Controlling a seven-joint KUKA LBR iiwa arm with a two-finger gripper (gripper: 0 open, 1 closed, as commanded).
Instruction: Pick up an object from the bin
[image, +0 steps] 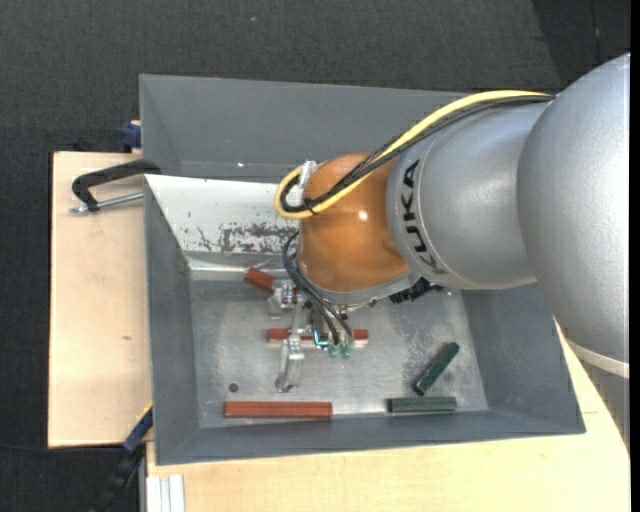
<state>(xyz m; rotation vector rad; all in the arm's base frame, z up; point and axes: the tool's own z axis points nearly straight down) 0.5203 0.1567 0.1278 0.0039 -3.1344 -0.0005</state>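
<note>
My gripper (312, 340) hangs under the arm's orange cover, low over the middle of the bin floor. A thin red stick (275, 335) lies flat right beneath it, with its ends showing on both sides of the gripper. A small red-orange piece (258, 279) rests just up and left of the gripper, near the back wall. Whether the gripper touches the stick is hidden.
A long red-brown bar (278, 409) lies along the front wall. A dark green bar (422, 405) lies to its right, and a second green bar (436, 367) sits tilted above that. A small dark speck (233, 389) is at the front left.
</note>
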